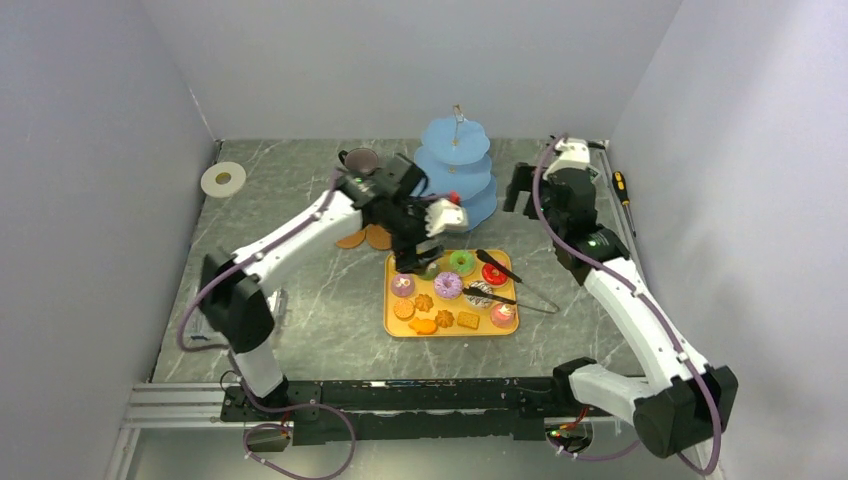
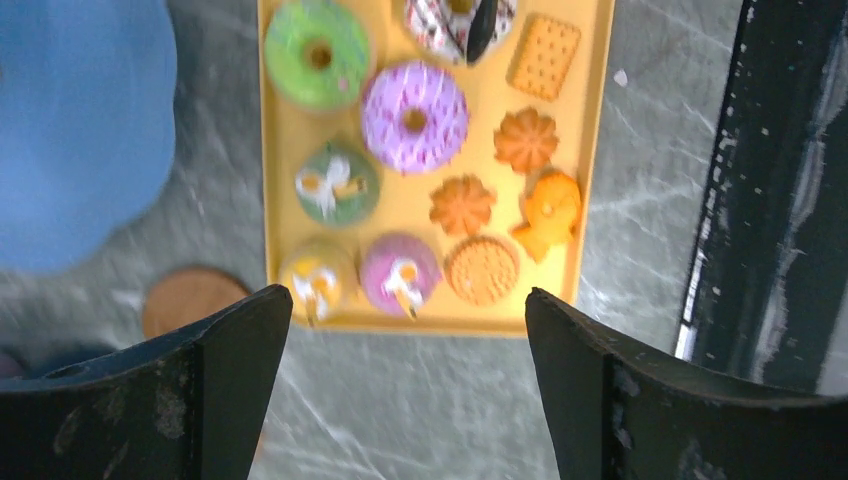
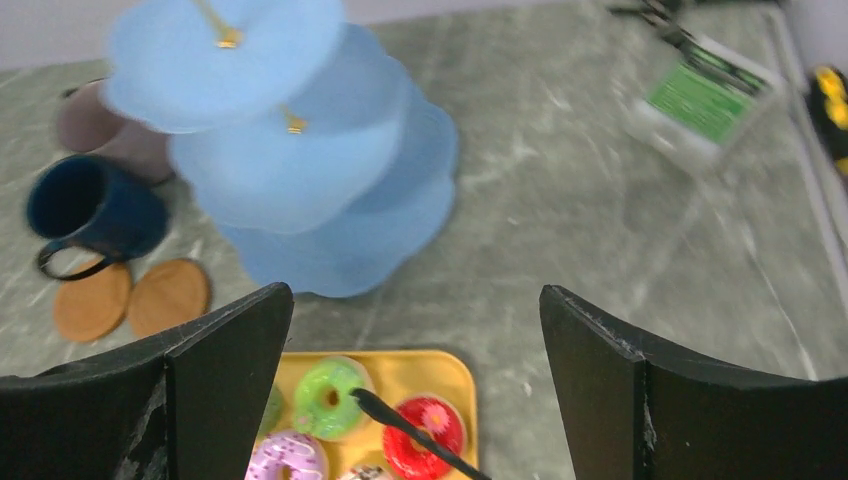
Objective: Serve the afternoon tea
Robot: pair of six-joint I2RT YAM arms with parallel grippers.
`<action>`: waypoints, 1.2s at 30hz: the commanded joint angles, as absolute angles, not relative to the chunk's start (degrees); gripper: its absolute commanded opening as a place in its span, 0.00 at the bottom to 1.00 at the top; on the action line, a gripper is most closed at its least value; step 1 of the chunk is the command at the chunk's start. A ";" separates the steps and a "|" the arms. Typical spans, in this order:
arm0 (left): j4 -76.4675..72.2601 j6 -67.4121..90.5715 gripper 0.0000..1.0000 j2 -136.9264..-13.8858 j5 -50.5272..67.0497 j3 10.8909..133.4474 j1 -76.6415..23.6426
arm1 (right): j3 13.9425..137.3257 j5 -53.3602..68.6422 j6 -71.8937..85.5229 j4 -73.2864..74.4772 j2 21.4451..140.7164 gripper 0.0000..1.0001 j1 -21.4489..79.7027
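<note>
The left gripper (image 2: pixel 405 300) is spread wide and empty, pointing down over one end of the yellow tray (image 2: pixel 485 90). A purple cupcake (image 2: pixel 400 272) sits framed between its fingers, probably so it can drop straight onto a sweet. The right gripper (image 3: pixel 415 295), equally wide and holding nothing, hovers over the bare table past the tray's far right corner. It faces the light-blue three-tier stand (image 3: pixel 330 170), which stands just beyond the tray, ready for loading. The dark-blue mug (image 3: pixel 95 215) and the coasters (image 3: pixel 168 295) wait beside the stand.
</note>
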State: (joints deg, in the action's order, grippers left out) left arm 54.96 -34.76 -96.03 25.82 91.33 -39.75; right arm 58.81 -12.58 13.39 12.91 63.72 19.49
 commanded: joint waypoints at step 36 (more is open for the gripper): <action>44.42 -52.90 0.60 -133.78 34.13 121.01 -50.21 | 55.87 -16.59 23.31 37.43 37.17 1.00 13.80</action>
